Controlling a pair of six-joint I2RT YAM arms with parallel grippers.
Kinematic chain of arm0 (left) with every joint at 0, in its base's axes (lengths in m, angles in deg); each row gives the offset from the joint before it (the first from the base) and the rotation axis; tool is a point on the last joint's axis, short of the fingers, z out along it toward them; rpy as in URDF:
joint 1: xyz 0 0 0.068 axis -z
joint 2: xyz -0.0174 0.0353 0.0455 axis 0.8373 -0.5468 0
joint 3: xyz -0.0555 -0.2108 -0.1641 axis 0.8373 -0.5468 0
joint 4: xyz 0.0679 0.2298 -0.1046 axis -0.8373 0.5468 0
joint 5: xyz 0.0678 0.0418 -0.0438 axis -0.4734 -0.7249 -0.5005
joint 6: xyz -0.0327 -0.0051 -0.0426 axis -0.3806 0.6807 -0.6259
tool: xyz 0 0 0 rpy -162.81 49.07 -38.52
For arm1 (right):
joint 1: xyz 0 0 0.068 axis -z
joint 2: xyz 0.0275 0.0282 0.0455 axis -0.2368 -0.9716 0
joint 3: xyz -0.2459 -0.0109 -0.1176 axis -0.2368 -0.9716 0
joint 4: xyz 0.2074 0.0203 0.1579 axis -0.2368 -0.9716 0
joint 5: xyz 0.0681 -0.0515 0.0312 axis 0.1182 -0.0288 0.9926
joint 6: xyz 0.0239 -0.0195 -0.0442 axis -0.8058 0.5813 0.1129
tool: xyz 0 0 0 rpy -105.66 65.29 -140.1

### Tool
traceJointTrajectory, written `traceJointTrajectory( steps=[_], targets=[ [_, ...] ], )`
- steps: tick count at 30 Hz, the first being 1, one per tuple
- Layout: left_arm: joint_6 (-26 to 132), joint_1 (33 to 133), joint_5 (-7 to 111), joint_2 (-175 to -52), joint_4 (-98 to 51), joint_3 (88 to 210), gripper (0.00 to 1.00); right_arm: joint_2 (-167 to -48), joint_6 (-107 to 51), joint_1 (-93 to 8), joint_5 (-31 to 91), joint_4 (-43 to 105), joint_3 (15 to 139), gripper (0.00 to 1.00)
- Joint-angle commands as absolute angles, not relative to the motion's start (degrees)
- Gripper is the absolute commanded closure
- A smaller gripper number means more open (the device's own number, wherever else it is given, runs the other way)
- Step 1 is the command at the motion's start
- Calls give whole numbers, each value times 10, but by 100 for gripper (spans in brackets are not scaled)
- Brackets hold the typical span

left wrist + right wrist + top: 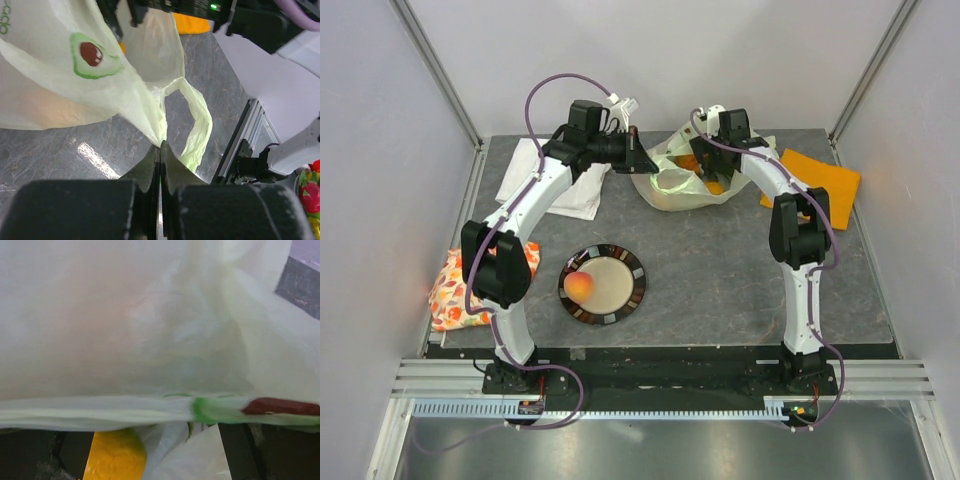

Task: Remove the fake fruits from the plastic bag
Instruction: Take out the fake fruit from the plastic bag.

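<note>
Left wrist: left gripper point(160, 148) pinches plastic bag point(50, 100); right gripper point(152, 447) spread, tips hidden.

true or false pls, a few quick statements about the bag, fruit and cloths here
1. A peach sits on the plate: true.
2. The left arm's fingers are open, clear of the bag: false. The left gripper is shut on the plastic bag at its edge.
3. The pale cloth lies right of the bag: false. The white cloth lies left of it; the orange cloth is on the right.
4. A yellow fruit shows by the bag in the right wrist view: true.
</note>
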State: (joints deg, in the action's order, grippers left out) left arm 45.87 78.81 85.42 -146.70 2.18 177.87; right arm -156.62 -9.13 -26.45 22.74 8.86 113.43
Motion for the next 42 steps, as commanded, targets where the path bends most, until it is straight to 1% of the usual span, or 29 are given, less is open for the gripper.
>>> traceJointTrajectory(
  steps=[1, 2, 4, 5, 6, 7, 8, 9, 10, 11, 12, 13, 14, 15, 18, 22, 25, 27, 30, 35, 42],
  targets=[
    [456, 796, 876, -1452, 12, 1777, 99, -1653, -78, -264, 207, 93, 1220, 2],
    [458, 797, 875, -1450, 13, 1776, 99, -1678, -69, -264, 206, 89, 1230, 2],
    [468, 797, 873, -1447, 19, 1775, 98, -1694, -42, -264, 202, 92, 1242, 9],
    [471, 797, 869, -1446, 21, 1776, 98, -1698, -33, -264, 200, 94, 1241, 14],
    [476, 797, 867, -1444, 23, 1775, 98, -1697, -26, -262, 202, 95, 1236, 33],
    [478, 797, 863, -1443, 25, 1775, 99, -1695, -18, -262, 205, 96, 1234, 47],
    [478, 797, 862, -1443, 26, 1774, 99, -1688, -16, -260, 211, 97, 1230, 73],
    [480, 798, 859, -1443, 27, 1773, 99, -1682, -16, -257, 213, 97, 1222, 81],
    [481, 799, 854, -1443, 27, 1773, 99, -1673, -17, -257, 218, 98, 1215, 87],
    [482, 800, 849, -1443, 26, 1773, 98, -1650, -18, -256, 219, 99, 1207, 95],
    [483, 801, 845, -1443, 26, 1773, 98, -1632, -18, -256, 240, 103, 1180, 99],
    [484, 802, 839, -1445, 26, 1776, 98, -1610, -18, -256, 248, 113, 1159, 99],
    [484, 805, 837, -1447, 26, 1780, 98, -1561, -17, -257, 259, 133, 1136, 99],
    [484, 804, 835, -1448, 26, 1784, 98, -1537, -17, -257, 291, 136, 1101, 100],
    [486, 806, 824, -1456, 23, 1800, 98, -1442, -22, -256, 343, 124, 1043, 100],
    [498, 806, 813, -1471, 20, 1818, 98, -1325, -37, -257, 401, 82, 995, 100],
    [498, 807, 811, -1475, 19, 1827, 98, -1276, -57, -257, 418, 64, 966, 100],
    [491, 807, 811, -1478, 18, 1831, 98, -1263, -66, -257, 424, 51, 957, 100],
    [485, 807, 809, -1479, 12, 1842, 99, -1259, -52, -257, 425, -15, 963, 100],
    [474, 808, 796, -1480, -16, 1871, 98, -1219, 52, -255, 372, -74, 909, 100],
    [468, 807, 807, -1508, -28, 1920, 98, -1194, 169, -254, 337, -156, 905, 99]
  ],
)
